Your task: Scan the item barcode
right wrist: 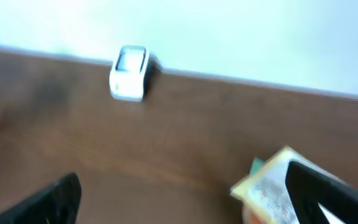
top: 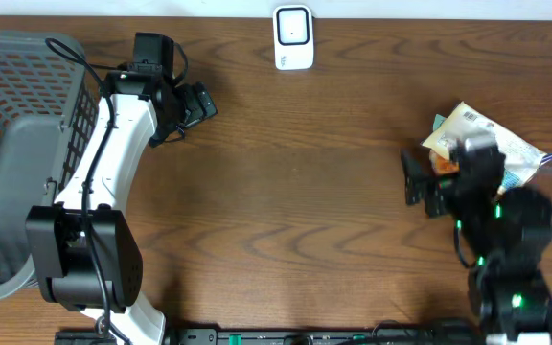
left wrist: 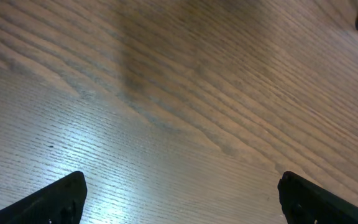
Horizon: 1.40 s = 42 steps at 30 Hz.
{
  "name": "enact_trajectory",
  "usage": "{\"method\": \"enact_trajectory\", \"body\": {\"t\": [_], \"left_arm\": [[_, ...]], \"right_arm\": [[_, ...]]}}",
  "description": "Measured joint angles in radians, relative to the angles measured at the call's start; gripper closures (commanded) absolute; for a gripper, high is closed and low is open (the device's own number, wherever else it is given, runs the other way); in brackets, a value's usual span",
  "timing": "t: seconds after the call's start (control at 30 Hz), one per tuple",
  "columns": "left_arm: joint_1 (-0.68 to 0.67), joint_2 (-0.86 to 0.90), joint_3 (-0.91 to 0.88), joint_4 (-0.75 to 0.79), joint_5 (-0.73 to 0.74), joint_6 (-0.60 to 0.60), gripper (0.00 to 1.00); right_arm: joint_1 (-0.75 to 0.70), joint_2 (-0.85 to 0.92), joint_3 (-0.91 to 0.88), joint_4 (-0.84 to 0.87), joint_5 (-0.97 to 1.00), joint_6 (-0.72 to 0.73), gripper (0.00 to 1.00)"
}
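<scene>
Left pincer (top: 192, 113) gapes over bare counter (top: 305, 192), holding nothing. Right pincer (top: 412, 179) is also spread wide and empty, just beside the snack packet (top: 492, 139) lying at the counter's right side. Packet not yet grasped; barcode scanner (top: 293, 38) stands at the far edge, well apart. Pickup and scan both left to do.

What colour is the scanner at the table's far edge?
The scanner is white, clearest in the overhead view.

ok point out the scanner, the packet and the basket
scanner (top: 293, 38): overhead view, middle of its white face
packet (top: 494, 132): overhead view, its printed top side
basket (top: 27, 77): overhead view, its mesh wall
</scene>
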Motion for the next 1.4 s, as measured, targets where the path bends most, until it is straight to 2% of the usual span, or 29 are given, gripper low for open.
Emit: {"method": "enact_trajectory", "body": {"t": [0.3,0.6,0.87,1.4], "left_arm": [[0.000,0.000,0.000,0.000,0.000,0.000,0.02],[0.000,0.000,0.000,0.000,0.000,0.000,0.02],[0.000,0.000,0.000,0.000,0.000,0.000,0.02],[0.000,0.000,0.000,0.000,0.000,0.000,0.02]], "right_arm": [[-0.012,-0.364,-0.386,0.264,0.000,-0.001,0.01],[-0.012,-0.563,-0.611,0.334,0.000,-0.001,0.01],[-0.020,-0.642,-0.641,0.217,0.001,-0.001,0.01],[-0.021,-0.642,-0.641,0.216,0.002,0.000,0.01]]}}
